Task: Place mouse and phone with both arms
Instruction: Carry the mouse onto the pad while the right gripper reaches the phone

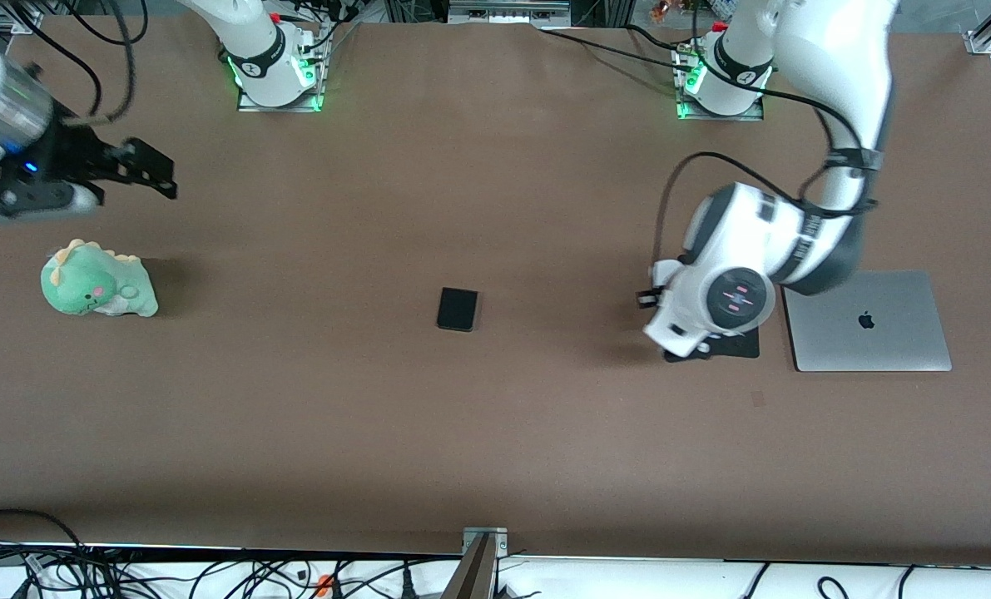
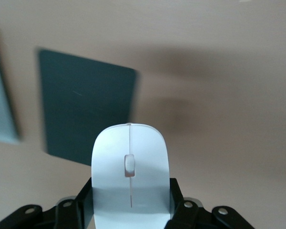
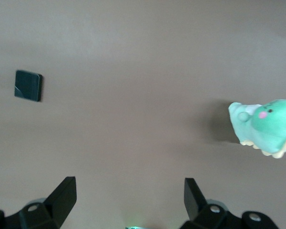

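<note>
We hold the mouse (image 2: pixel 131 176) clamped in the left pincer (image 2: pixel 131 210) above the black pad (image 2: pixel 81 114), at the frame's right. It looks light and glossy-slick, so we grip its flanks. The phone (image 1: pixel 458 309) lies mid-counter (image 1: pixel 495 449), stiff and thin; the right pincer (image 3: pixel 128 198) hovers spread wide at upper left.

A: Where does the big camera sit?
B: High up, across the table (image 1: pixel 495 466), facing both robots.
A: And the little ones?
B: One on each wrist, looking down. The left one is very close to the mouse (image 2: pixel 130 171). The right one is higher; it shares the phone (image 3: pixel 28 85) and toy dinosaur (image 3: pixel 267 126) with the big camera.
</note>
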`<state>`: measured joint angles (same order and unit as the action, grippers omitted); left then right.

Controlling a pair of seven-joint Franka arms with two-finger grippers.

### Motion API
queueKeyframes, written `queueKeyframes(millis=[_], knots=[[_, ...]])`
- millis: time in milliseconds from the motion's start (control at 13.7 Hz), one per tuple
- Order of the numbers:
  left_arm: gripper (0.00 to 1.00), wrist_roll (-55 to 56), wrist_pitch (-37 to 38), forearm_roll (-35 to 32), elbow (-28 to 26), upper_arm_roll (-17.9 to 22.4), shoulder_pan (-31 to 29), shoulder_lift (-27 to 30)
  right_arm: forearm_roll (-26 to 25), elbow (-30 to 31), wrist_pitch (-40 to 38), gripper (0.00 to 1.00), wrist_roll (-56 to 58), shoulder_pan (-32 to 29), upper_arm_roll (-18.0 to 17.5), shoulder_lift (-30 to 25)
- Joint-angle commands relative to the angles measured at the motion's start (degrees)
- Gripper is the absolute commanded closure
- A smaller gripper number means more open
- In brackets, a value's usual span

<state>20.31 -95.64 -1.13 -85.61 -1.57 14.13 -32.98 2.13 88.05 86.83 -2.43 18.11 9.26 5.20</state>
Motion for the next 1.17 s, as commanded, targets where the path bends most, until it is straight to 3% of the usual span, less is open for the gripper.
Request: queueKeyframes(millis=[0, 146, 439, 585, 659, 732, 805, 1098], knots=[[0.54, -15.2, -1.6, -2.3, -3.9, -1.2, -6.0, 0.2, 0.3, -1.1, 1.1, 0.00, -1.0, 2.8, -1.1, 3.7], [0.54, -19.2, -6.8, -2.3, -8.8, -1.3, -8.1, 0.7, 0.2, -1.1, 6.6, 0.00, -8.0, 7.1, -1.1, 8.7], [0.54, -20.8, -24.7, -2.2, -24.2, -1.9, -9.9, 4.4, 0.6, -1.5, 17.6, 0.00, -23.5, 13.3, -1.1, 19.6], [0.51, -21.0, -30.0, -2.3, -27.4, -1.9, -10.1, 4.8, 3.0, -1.6, 24.3, 0.00, -30.2, 16.1, -1.3, 24.1], [0.45, -21.0, -30.3, -2.3, -27.5, -1.9, -10.3, 4.7, 3.9, -1.7, 28.0, 0.00, -33.3, 17.0, -1.3, 26.4], [0.05, -20.9, -30.2, -2.3, -27.5, -1.9, -10.4, 4.5, 4.5, -1.9, 31.7, 0.00, -36.3, 17.8, -1.3, 28.4], [0.00, -20.9, -30.1, -2.3, -27.5, -1.9, -10.4, 4.5, 5.0, -2.3, 34.9, 0.00, -39.6, 18.7, -1.5, 30.2], [0.00, -20.8, -23.1, -2.4, -23.6, -1.9, -10.9, 8.1, 5.3, -3.0, 46.1, 0.00, -49.3, 23.4, -1.6, 37.8]])
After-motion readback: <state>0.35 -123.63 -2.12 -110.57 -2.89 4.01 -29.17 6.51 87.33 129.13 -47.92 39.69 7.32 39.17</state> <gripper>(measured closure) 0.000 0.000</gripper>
